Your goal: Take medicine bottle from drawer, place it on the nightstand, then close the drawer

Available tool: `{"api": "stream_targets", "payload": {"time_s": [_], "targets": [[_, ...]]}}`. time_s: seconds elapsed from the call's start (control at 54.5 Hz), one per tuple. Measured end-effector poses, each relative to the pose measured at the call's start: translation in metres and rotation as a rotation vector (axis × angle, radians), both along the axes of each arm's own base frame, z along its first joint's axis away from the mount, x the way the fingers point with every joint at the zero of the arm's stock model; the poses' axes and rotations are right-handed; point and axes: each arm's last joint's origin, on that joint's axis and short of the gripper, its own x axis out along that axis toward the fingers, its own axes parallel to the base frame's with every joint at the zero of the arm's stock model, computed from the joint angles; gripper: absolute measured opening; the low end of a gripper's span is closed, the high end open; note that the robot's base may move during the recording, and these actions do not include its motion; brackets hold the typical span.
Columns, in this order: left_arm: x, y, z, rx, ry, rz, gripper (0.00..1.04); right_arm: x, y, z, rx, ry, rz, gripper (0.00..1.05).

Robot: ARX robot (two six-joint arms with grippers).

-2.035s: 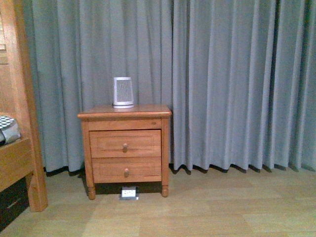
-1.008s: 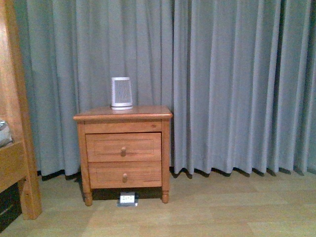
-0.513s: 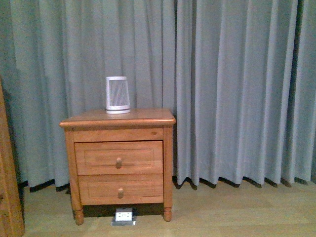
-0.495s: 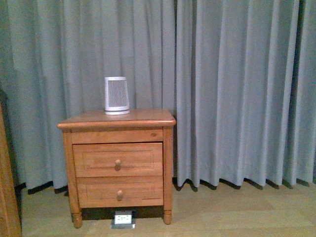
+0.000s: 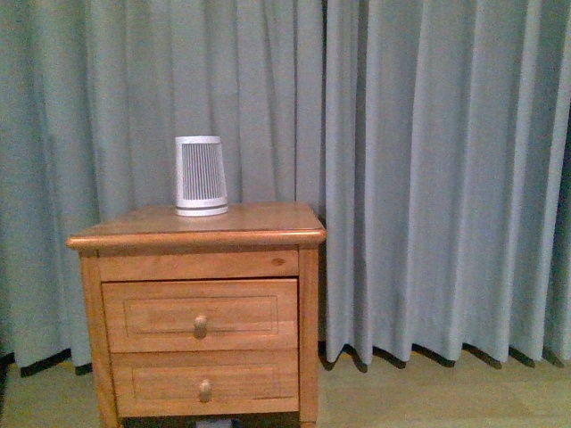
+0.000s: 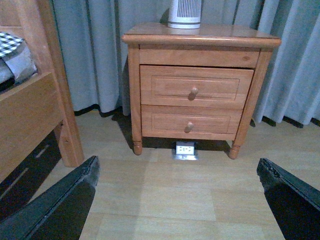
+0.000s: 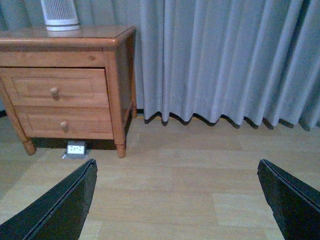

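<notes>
Your left gripper (image 6: 177,164) and right gripper (image 7: 177,165) both hang spread wide, holding nothing, well short of the nightstand (image 5: 196,236). The drawer (image 5: 199,314) is shut, so the medicine bottle is hidden. Its knob (image 5: 200,326) lies straight ahead of the left; that arm looks better placed.

- The drawer (image 6: 195,87) ahead of my left claw (image 6: 177,161) is shut; its inside is hidden.
- That claw's fingers (image 6: 60,205) run off the frame edge.
- The ribbed device (image 6: 184,15) beyond it is cut off at the top.
- Front view: the nightstand (image 5: 196,239) loses its legs to the edge.
</notes>
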Motion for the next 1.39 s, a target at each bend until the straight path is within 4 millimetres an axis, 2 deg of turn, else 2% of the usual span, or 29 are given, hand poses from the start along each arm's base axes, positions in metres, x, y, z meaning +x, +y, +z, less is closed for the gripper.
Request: {"api": "stream_targets", "payload": {"time_s": [0.385,0.458,0.55,0.66,0.788,0.917,1.008,1.027,1.118,1.228,1.283,1.393], "targets": [[0.0,0.0,0.0,0.0,0.001,-0.001,0.98,0.0,0.0,0.0,0.0,0.0,-0.001,0.98],[0.001,0.0,-0.001,-0.06,0.104,-0.029,0.98,0.0,0.0,0.0,0.0,0.0,-0.001,0.98],[0.013,0.002,-0.004,-0.125,0.219,-0.026,0.98,0.0,0.0,0.0,0.0,0.0,0.0,0.98],[0.034,0.005,0.006,-0.133,0.205,-0.011,0.98,0.0,0.0,0.0,0.0,0.0,0.0,0.98],[0.072,0.008,0.025,-0.13,0.154,-0.01,0.98,0.0,0.0,0.0,0.0,0.0,0.0,0.98],[0.122,0.008,0.031,-0.112,0.135,0.005,0.98,0.0,0.0,0.0,0.0,0.0,0.0,0.98],[0.167,0.002,0.031,-0.094,0.146,0.008,0.98,0.0,0.0,0.0,0.0,0.0,0.0,0.98],[0.181,-0.001,0.03,-0.091,0.15,0.009,0.98,0.0,0.0,0.0,0.0,0.0,0.0,0.98],[0.227,-0.013,0.027,-0.081,0.159,0.013,0.98,0.0,0.0,0.0,0.0,0.0,0.0,0.98],[0.275,-0.031,0.02,-0.068,0.159,-0.001,0.98,0.0,0.0,0.0,0.0,0.0,0.0,0.98],[0.303,-0.043,0.01,-0.059,0.17,-0.02,0.98,0.0,0.0,0.0,0.0,0.0,0.0,0.98],[0.346,-0.063,-0.013,-0.039,0.19,-0.05,0.98,0.0,0.0,0.0,0.0,0.0,0.0,0.98]]}}
